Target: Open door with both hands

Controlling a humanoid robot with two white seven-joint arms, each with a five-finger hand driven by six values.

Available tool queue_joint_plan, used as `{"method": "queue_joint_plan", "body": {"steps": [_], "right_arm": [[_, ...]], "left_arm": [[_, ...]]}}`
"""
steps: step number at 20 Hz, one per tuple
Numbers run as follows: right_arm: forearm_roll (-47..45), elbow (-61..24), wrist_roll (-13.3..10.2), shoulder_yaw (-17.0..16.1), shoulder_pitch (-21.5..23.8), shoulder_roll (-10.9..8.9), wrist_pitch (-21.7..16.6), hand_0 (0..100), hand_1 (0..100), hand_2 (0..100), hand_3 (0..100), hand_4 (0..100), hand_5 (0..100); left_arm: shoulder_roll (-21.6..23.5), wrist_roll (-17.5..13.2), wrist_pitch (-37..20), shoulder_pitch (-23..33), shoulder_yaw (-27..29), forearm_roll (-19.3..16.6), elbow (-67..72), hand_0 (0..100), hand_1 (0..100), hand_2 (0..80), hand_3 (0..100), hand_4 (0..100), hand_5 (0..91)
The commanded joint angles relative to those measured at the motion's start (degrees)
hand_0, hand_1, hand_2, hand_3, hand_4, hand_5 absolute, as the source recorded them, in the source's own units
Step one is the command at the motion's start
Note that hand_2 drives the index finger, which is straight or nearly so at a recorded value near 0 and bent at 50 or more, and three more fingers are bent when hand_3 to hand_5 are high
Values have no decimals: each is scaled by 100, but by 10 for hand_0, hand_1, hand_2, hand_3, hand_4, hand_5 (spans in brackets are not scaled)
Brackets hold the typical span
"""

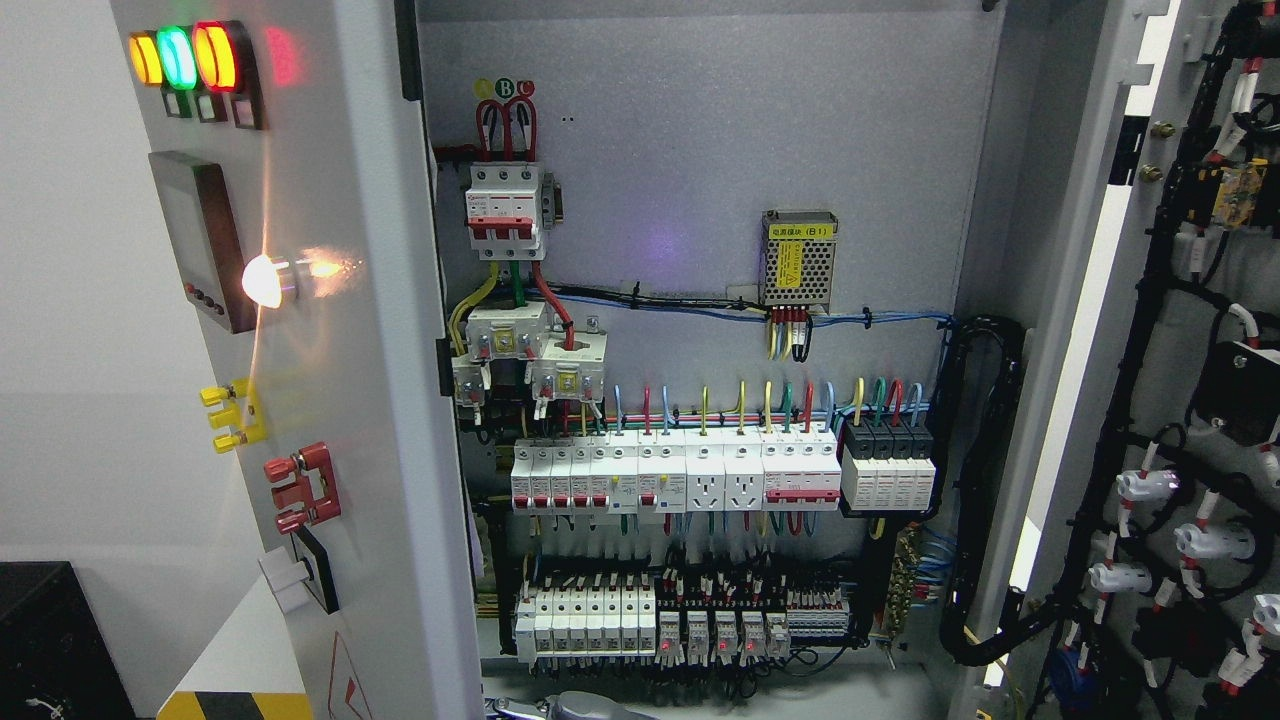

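Note:
The cabinet stands with the right door swung wide and the left door only partly open. The left door (330, 330) shows its outer face, with lit amber, green and red lamps (182, 58), a dark panel meter (200, 240), a glowing white lamp (268, 281), and yellow and red terminals. The right door (1110, 330) shows its inner face, covered in black wiring looms and white connectors. Between them the cabinet interior (700, 130) is exposed. A grey sliver of my right hand (570, 708) shows at the bottom edge, left of the middle, below the cabinet's lowest row. The rest of the hand is cut off.
Inside are a red-and-white main breaker (506, 210), a small power supply (798, 258), rows of breakers and sockets (680, 478) and relays (690, 620). A black cable chain (985, 480) runs to the right door. A black box (50, 640) sits at the lower left.

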Motion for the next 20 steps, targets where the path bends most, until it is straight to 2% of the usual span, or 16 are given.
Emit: {"method": "queue_joint_plan", "body": {"steps": [1, 9, 14, 18, 20], "right_arm": [[38, 11, -30, 336, -55, 155, 18, 194, 0, 0, 0, 0, 0], [73, 55, -30, 476, -63, 339, 18, 194, 0, 0, 0, 0, 0], [81, 82, -39, 512, -221, 366, 18, 194, 0, 0, 0, 0, 0], [82, 160, -39, 687, -274, 366, 18, 194, 0, 0, 0, 0, 0], [82, 266, -39, 714, -344, 444, 10, 194, 0, 0, 0, 0, 0]], "left_arm": [[0, 0, 0, 0, 2, 0, -167, 0, 0, 0, 0, 0, 0], [0, 0, 0, 0, 2, 0, -167, 0, 0, 0, 0, 0, 0], [0, 0, 0, 0, 2, 0, -167, 0, 0, 0, 0, 0, 0], [0, 0, 0, 0, 2, 0, -167, 0, 0, 0, 0, 0, 0], [0, 0, 0, 0, 2, 0, -167, 0, 0, 0, 0, 0, 0]]}}
